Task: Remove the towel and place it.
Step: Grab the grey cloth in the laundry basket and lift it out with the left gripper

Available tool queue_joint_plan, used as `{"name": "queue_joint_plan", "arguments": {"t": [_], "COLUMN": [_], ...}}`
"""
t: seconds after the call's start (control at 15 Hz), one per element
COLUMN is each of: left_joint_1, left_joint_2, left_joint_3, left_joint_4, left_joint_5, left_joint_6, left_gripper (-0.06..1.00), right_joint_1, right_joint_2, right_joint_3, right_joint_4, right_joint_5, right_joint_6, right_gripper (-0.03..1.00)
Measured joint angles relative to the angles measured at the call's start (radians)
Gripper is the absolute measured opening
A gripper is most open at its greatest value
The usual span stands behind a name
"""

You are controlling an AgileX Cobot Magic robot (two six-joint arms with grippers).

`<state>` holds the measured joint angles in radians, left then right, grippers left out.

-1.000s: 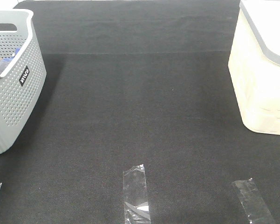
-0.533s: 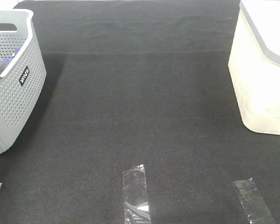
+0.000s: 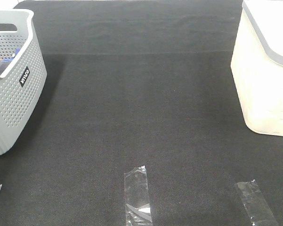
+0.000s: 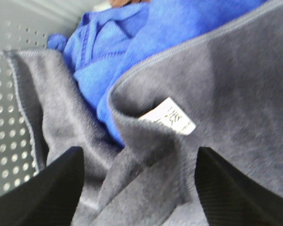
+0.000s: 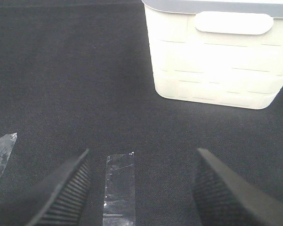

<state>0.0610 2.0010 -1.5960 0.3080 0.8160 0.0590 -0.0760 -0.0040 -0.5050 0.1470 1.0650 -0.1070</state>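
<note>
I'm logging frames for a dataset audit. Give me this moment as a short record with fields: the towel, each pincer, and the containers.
towel: slate-grey towel, crumpled inside the grey basket, white label showing
neighbour: blue cloth against it, same basket
left pincer: left pincer open, astride a towel fold
right pincer: right pincer open, holding nothing, above a tape strip on the black mat
containers: basket at left, white bin at right
task state: towel not yet removed
</note>
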Motion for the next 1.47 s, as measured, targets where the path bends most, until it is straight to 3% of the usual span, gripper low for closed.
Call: {"name": "queue_joint_plan", "arguments": {"t": [0.47,0.73,0.87,1.07,1.47], "left_joint_1": [0.0,-0.014,-0.028,-0.032,-0.032], "left_joint_2": [0.03,0.031,0.031,0.031,-0.03], "left_joint_3": [0.0,0.0,0.0,0.0,-0.078], "left_joint_4": [-0.073,-0.051,-0.001,0.035,0.029], "left_joint_5": [-0.038,-0.037,-0.023,0.0,0.057], "left_joint_6": [0.039,0.045,0.045,0.034,-0.042], "left_gripper": [0.46,0.21,0.03,0.0,0.0], "right_joint_1": [0.0,0.0,0.0,0.0,0.0], "right_joint_2": [0.0,0.0,0.0,0.0,0.0], "right_joint_3": [0.0,0.0,0.0,0.0,0.0], "right_joint_4": [0.0,0.001,0.007,0.008,0.016], "right_joint_5": [0.0,0.0,0.0,0.0,0.0], "right_joint_6": [0.0,0.0,0.0,0.0,0.0], "right_gripper": [0.59,0.59,0.59,0.59,0.59]}}
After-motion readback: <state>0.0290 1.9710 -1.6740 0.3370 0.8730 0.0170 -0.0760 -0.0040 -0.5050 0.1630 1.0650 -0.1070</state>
